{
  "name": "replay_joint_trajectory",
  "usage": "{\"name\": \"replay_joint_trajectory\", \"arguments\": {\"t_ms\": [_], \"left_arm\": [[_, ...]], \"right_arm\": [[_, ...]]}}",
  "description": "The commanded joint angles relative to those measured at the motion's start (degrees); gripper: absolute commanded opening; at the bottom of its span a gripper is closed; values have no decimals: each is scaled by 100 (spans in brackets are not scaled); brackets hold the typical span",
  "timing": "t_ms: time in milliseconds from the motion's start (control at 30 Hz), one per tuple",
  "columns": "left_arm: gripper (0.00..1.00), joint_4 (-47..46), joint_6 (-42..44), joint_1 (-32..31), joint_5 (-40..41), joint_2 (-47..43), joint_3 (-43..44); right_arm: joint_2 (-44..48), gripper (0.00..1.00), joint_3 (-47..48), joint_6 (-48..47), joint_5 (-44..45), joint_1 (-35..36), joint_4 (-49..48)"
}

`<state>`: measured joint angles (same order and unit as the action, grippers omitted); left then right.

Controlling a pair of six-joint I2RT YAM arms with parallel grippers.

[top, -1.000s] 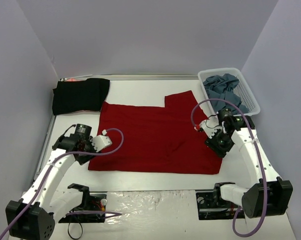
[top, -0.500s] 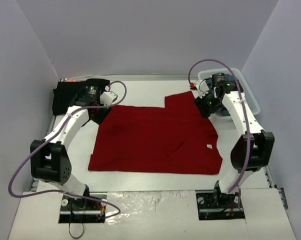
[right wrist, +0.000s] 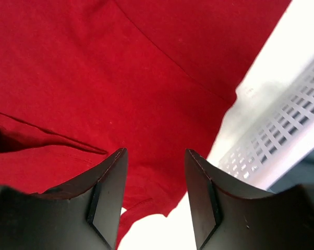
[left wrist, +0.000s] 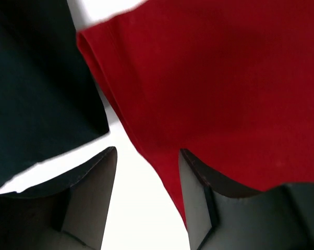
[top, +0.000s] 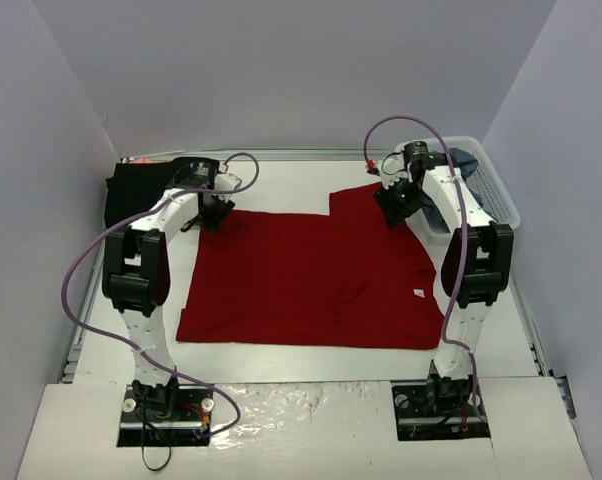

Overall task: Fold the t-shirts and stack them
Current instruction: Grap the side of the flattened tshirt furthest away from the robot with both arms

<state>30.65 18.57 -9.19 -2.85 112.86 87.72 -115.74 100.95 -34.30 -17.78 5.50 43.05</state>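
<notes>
A dark red t-shirt (top: 311,270) lies spread flat across the middle of the table. My left gripper (top: 213,213) hovers over its far left corner, open; in the left wrist view the red t-shirt's edge (left wrist: 162,156) runs between the spread fingers of the left gripper (left wrist: 146,156) without being pinched. My right gripper (top: 391,203) is over the far right corner of the red t-shirt (right wrist: 120,62), also open, and the right gripper (right wrist: 156,156) has cloth below its gap. A folded black t-shirt (top: 141,190) (left wrist: 37,88) lies at the back left.
The white lattice basket (top: 496,200) (right wrist: 282,140) stands at the back right, beside the right arm, with blue-grey cloth (top: 465,158) showing in it. Purple cables loop above both arms. Walls close in the table on three sides.
Both arms have swung from the shirt's sides to its far corners. The left jaws have spread wider. The red shirt lies a little flatter at its right side.
</notes>
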Motion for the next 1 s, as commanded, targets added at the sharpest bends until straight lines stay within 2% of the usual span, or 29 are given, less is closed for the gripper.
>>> {"name": "replay_joint_trajectory", "arguments": {"t_ms": [0, 400, 967], "left_arm": [[50, -305, -117, 84, 4, 51, 429], [53, -482, -187, 137, -101, 772, 1133], [54, -701, -222, 198, -49, 1283, 1537]], "right_arm": [[-97, 43, 171, -6, -147, 92, 178], [-291, 43, -101, -32, -41, 259, 151], [-502, 41, -189, -59, 187, 320, 151]]}}
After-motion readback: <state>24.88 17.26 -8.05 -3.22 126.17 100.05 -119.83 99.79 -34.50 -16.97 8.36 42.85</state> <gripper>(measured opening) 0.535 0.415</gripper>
